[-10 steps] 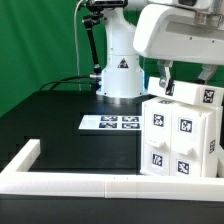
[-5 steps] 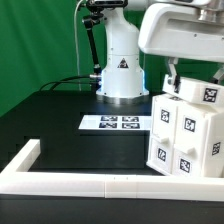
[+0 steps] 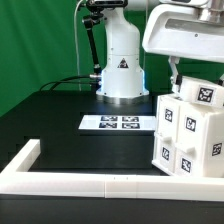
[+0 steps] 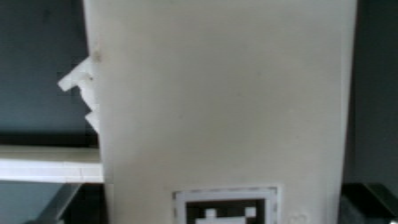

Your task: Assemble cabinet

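Note:
The cabinet (image 3: 188,130) is a matte white box with several black-and-white tags, at the exterior view's right. It stands upright, turned at an angle, its lower edge close to the rail. My gripper (image 3: 177,84) comes down from above onto the cabinet's top edge and is shut on the separate white piece lying on top of it. One dark finger (image 3: 172,72) shows and the other is mostly hidden behind the held white top piece. In the wrist view the held white top piece fills most of the picture, with a tag (image 4: 228,208) near the jaws.
The marker board (image 3: 118,123) lies flat on the black table in the middle. A long low white border rail (image 3: 90,183) runs along the front and up the exterior view's left. The arm's white base (image 3: 120,70) stands at the back.
The gripper and the cabinet have shifted together toward the exterior view's right, and the cabinet has turned a little more. The marker board and rail have not moved.

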You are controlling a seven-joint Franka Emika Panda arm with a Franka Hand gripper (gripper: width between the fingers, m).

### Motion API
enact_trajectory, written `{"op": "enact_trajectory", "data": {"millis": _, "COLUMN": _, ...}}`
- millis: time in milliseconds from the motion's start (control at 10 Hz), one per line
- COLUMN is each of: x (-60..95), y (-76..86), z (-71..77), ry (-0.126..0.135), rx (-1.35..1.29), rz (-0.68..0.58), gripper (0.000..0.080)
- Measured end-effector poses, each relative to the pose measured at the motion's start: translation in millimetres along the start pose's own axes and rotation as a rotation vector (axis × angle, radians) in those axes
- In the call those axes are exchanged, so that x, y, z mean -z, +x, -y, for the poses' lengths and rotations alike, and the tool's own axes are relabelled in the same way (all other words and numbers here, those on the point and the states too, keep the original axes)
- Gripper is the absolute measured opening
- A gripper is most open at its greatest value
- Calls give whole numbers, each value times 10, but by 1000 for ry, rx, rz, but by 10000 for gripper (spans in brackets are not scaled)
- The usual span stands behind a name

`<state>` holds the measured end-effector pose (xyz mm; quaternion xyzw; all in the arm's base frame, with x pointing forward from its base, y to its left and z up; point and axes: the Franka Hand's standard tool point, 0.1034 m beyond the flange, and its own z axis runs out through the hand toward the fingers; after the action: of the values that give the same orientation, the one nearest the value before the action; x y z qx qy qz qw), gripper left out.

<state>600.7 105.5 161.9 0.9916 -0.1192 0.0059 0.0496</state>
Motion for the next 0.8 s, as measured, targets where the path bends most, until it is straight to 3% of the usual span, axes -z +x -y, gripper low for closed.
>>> {"op": "enact_trajectory", "data": {"millis": 800, "x": -18, "y": -83, "z": 108, "ry": 30, "rx": -549, "rz": 21, "gripper": 558}}
